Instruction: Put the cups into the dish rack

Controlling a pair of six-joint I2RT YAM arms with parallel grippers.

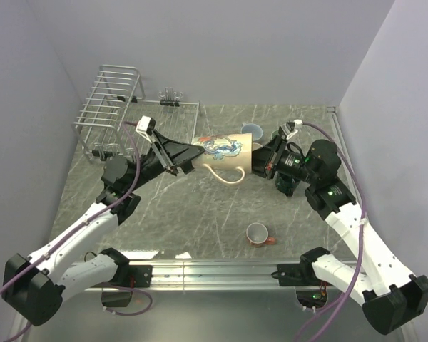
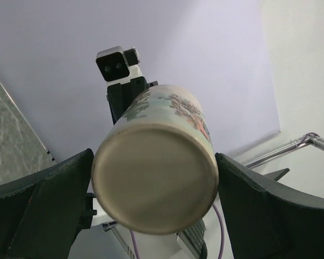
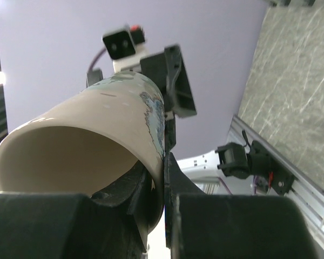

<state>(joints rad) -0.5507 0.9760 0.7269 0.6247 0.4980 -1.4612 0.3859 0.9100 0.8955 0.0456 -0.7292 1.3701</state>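
beige mug, held by its rim

the beige mug [image 1: 228, 149] hangs sideways over mid-table, well apart from the dish rack [image 1: 110, 107]. stiff glazed ceramic, likely slick and breakable. the right gripper [image 3: 157, 186] pinches its rim wall. the left gripper [image 2: 155, 183] gapes around the base, not gripping it.

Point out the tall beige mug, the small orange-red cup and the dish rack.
tall beige mug [image 1: 230, 148]: top external view, on its painted side wall.
small orange-red cup [image 1: 257, 233]: top external view, on its white inside.
dish rack [image 1: 103, 110]: top external view, on the bars of its taller section.
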